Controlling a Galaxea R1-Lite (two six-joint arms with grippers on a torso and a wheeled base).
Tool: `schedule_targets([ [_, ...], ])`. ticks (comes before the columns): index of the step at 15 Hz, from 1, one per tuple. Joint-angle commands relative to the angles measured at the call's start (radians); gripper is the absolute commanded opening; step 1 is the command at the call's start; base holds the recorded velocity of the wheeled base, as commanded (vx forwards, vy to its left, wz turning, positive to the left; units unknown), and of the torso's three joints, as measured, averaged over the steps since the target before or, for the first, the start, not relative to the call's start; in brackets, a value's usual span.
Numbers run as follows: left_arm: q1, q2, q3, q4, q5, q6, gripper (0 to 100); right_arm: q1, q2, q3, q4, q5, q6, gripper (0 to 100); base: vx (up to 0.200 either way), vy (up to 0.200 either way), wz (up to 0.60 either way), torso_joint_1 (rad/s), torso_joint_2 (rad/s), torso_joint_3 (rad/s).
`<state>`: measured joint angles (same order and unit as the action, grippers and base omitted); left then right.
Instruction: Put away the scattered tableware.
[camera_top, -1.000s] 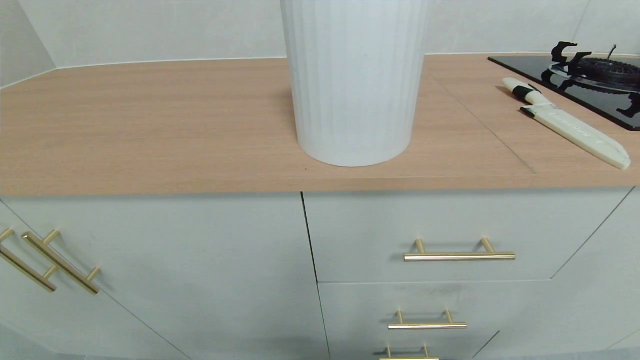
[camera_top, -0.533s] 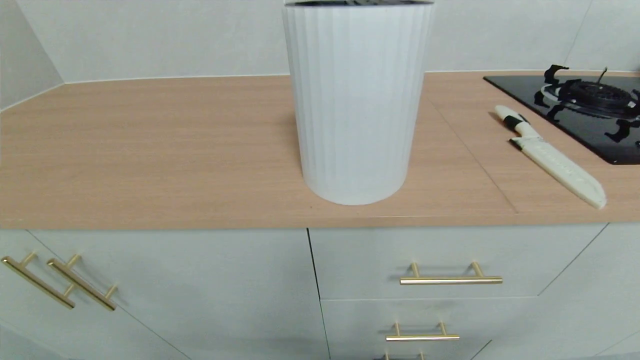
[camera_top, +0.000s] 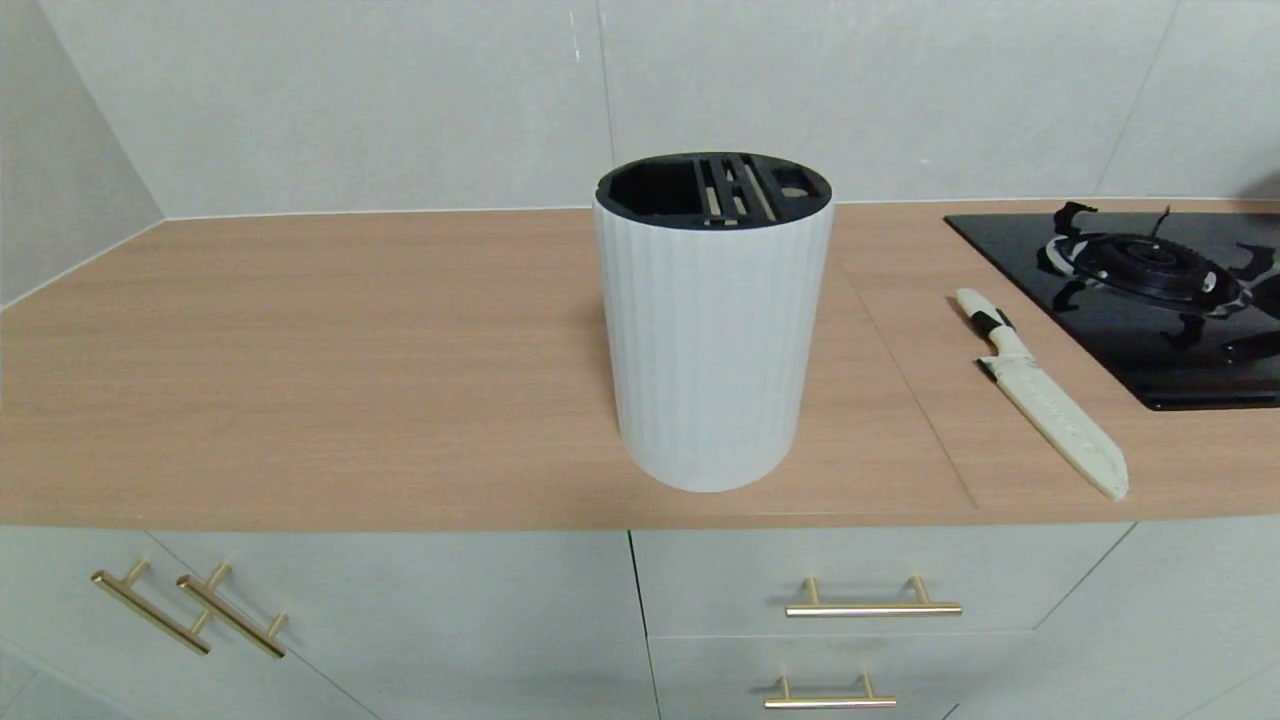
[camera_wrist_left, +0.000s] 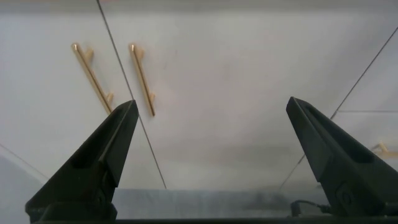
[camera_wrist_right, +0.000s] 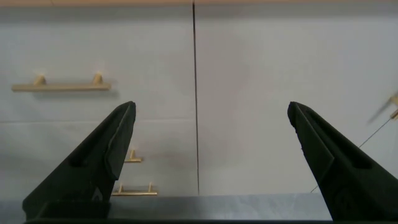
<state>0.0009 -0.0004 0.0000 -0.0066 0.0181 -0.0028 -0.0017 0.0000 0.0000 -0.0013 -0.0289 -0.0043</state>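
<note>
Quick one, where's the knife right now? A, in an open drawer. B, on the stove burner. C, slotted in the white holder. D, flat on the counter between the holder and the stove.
D: the knife lies flat on the counter, apart from the white holder and beside the stove.

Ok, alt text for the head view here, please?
A tall white ribbed knife holder with a black slotted top stands on a wooden counter; a pale knife lies to its right, beside a black gas hob.
</note>
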Motion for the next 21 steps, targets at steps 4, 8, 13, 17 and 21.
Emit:
schedule_targets([
  [4, 0.001, 0.0, 0.0, -0.001, 0.0, 0.0, 100, 0.0, 0.002, 0.0, 0.0, 0.0, 0.0, 100, 0.0, 0.0, 0.0, 0.237, -0.49, -0.256],
  [8, 0.001, 0.0, 0.0, -0.001, 0.0, 0.0, 100, 0.0, 0.002, 0.0, 0.0, 0.0, 0.0, 100, 0.0, 0.0, 0.0, 0.248, -0.51, -0.265],
  [13, 0.001, 0.0, 0.0, -0.001, 0.0, 0.0, 100, 0.0, 0.002, 0.0, 0.0, 0.0, 0.0, 100, 0.0, 0.0, 0.0, 0.266, -0.55, -0.28],
  [17, 0.001, 0.0, 0.0, -0.001, 0.0, 0.0, 100, 0.0, 0.002, 0.0, 0.0, 0.0, 0.0, 100, 0.0, 0.0, 0.0, 0.288, -0.58, -0.295],
  [21, 0.001, 0.0, 0.0, -0.001, 0.0, 0.0, 100, 0.0, 0.002, 0.0, 0.0, 0.0, 0.0, 100, 0.0, 0.0, 0.0, 0.25, -0.51, -0.262],
])
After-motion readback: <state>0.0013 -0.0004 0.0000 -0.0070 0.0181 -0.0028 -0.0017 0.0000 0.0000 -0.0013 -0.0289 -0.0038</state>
